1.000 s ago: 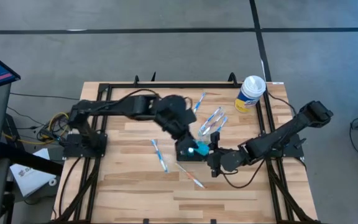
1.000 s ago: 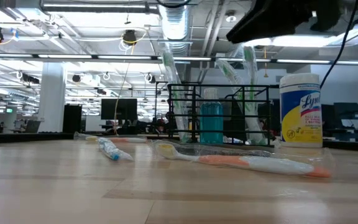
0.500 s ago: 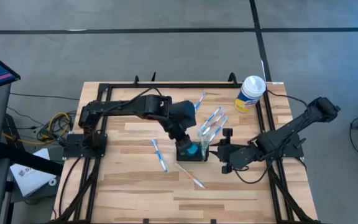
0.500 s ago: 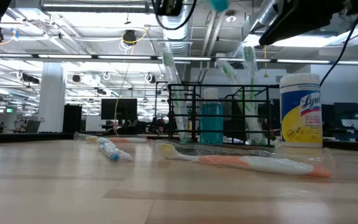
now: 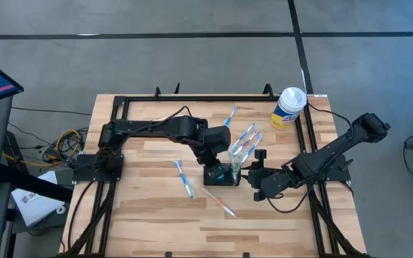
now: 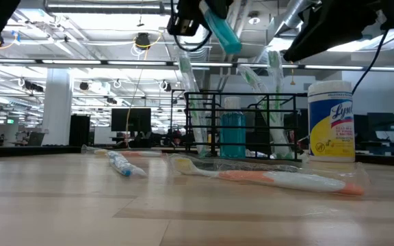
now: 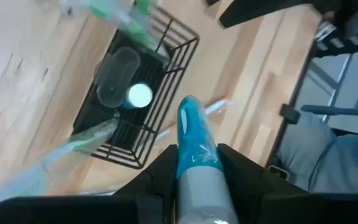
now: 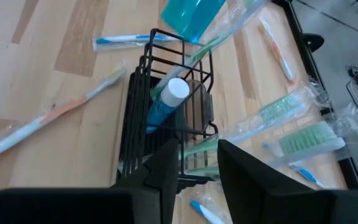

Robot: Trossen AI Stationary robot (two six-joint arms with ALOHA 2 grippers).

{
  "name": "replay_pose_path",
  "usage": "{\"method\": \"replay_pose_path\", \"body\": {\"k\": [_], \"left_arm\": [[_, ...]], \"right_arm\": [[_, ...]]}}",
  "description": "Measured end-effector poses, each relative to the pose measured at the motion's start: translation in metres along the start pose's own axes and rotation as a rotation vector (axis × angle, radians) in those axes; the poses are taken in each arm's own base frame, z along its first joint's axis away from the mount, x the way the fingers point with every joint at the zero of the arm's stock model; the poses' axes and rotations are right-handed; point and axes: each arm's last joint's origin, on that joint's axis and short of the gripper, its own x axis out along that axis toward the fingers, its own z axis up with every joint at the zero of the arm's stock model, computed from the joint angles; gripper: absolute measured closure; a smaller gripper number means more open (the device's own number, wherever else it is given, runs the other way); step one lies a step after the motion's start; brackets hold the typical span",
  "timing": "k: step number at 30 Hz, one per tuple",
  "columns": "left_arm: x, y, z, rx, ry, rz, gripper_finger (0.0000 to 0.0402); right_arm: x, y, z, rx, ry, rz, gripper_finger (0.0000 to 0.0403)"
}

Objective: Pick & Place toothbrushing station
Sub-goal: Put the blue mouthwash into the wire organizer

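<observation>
A white-and-yellow canister (image 5: pixel 289 107) stood at the table's (image 5: pixel 156 222) far right corner, a blue wrapped toothbrush (image 5: pixel 183 179) and an orange one (image 5: pixel 221 203) lay on the wood, a third (image 5: pixel 230 117) farther back

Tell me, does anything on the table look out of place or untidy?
Yes. Wrapped toothbrushes lie scattered on the table: an orange one in front of the toothbrushing station, a blue one beside it. The left gripper holds a teal tube above the station.
</observation>
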Motion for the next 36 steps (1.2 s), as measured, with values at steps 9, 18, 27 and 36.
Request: {"method": "replay_pose_path", "body": {"k": [9, 18, 27, 36], "left_arm": [[0.023, 0.003, 0.004, 0.040, 0.036, 0.020, 0.0310], [0.044, 0.005, 0.007, 0.128, 0.063, 0.048, 0.0310], [0.046, 0.002, 0.005, 0.297, 0.039, 0.118, 0.0312], [0.052, 0.001, 0.003, 0.356, 0.049, 0.121, 0.0312]], "right_arm": [[0.001, -0.001, 0.000, 0.000, 0.005, -0.003, 0.0300], [0.001, -0.001, -0.001, -0.002, 0.007, -0.003, 0.0300], [0.001, -0.001, -0.001, -0.002, 0.007, -0.003, 0.0300], [0.001, -0.001, -0.001, -0.010, 0.007, -0.004, 0.0300]]}}
